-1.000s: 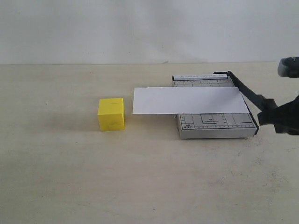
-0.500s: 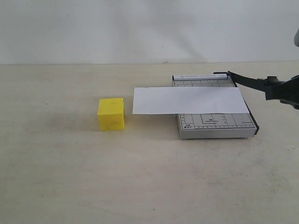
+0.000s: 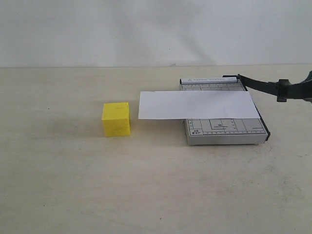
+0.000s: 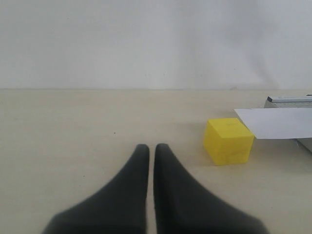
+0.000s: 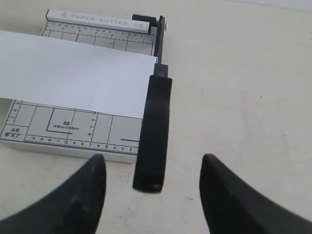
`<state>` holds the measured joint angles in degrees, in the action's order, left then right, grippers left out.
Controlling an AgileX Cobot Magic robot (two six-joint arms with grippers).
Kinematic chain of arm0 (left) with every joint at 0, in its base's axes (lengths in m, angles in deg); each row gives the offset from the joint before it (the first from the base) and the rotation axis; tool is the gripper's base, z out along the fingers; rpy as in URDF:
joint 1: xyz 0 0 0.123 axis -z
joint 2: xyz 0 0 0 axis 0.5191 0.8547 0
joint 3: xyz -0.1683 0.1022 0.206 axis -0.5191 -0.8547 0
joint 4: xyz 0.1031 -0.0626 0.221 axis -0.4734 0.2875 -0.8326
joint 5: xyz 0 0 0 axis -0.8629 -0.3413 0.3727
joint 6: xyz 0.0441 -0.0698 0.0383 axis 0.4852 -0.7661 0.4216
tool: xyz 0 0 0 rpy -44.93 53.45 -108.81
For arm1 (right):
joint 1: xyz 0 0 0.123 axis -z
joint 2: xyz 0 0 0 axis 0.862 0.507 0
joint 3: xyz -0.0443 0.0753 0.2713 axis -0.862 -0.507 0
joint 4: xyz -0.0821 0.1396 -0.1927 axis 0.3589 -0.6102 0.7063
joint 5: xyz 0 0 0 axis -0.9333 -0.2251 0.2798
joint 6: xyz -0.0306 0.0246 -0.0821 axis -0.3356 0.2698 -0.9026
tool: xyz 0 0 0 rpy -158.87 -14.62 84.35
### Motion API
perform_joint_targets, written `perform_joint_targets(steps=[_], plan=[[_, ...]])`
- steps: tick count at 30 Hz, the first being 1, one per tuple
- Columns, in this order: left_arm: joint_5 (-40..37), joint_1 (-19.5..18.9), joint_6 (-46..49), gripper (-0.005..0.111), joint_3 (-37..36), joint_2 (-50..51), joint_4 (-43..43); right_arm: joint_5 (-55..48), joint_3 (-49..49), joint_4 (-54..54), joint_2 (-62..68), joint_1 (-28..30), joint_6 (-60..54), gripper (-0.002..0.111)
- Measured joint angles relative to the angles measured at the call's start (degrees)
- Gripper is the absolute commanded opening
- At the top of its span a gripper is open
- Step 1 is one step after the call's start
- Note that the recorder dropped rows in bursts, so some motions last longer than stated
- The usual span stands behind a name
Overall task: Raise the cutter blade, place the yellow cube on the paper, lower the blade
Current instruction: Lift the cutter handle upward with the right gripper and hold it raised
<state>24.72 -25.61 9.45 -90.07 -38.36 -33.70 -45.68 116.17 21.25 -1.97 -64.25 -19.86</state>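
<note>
The cutter blade [image 3: 258, 86] stands raised off the grey cutter base [image 3: 224, 130], and its thick black handle [image 3: 294, 90] points toward the right edge. The white paper [image 3: 195, 105] lies across the base and overhangs its left side. The yellow cube [image 3: 116, 118] sits on the table left of the paper. In the right wrist view my right gripper [image 5: 154, 158] is open, its fingers either side of the handle [image 5: 155, 131] without touching it. My left gripper [image 4: 151, 146] is shut and holds nothing, a short way from the cube [image 4: 228, 141].
A plain beige table [image 3: 146, 185] carries everything, with a white wall behind. The paper's free end [image 4: 278, 122] lies close beside the cube.
The blade went from partly raised to raised higher. My right gripper, which held the handle, has let go and moved up, almost out of the exterior view.
</note>
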Motion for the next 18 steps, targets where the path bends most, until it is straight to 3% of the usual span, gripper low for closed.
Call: perform_joint_targets(steps=[3, 5, 6, 10, 12, 14, 16, 18], plan=[[0.0, 0.0, 0.0, 0.004, 0.0, 0.0, 0.0, -9.8, 0.0, 0.0, -10.7, 0.0, 0.6, 0.051], [0.0, 0.0, 0.0, 0.004, 0.0, 0.0, 0.0, -16.9, 0.0, 0.0, -17.7, 0.0, 3.1, 0.028], [0.0, 0.0, 0.0, 0.004, 0.0, 0.0, 0.0, -19.7, 0.0, 0.0, -19.9, 0.0, 4.4, 0.000], [0.0, 0.0, 0.0, 0.004, 0.0, 0.0, 0.0, -20.9, -4.7, -2.6, -33.3, 0.0, 6.3, 0.000], [0.0, 0.0, 0.0, 0.004, 0.0, 0.0, 0.0, -13.1, -11.9, -4.7, -39.1, 0.0, 7.8, 0.000], [0.2, 0.0, -0.1, 0.004, 0.0, 0.0, 0.1, 1.0, -20.6, -7.0, -44.3, 0.0, 8.1, 0.000], [2.5, 0.0, -2.1, 0.004, 0.0, 0.0, 7.0, 21.1, -30.7, -7.9, -46.8, 0.0, 8.3, 0.000], [3.8, 0.0, -3.1, 0.004, 0.0, 0.0, 14.9, 28.8, -34.6, -8.0, -46.8, 0.0, 8.3, 0.000]])
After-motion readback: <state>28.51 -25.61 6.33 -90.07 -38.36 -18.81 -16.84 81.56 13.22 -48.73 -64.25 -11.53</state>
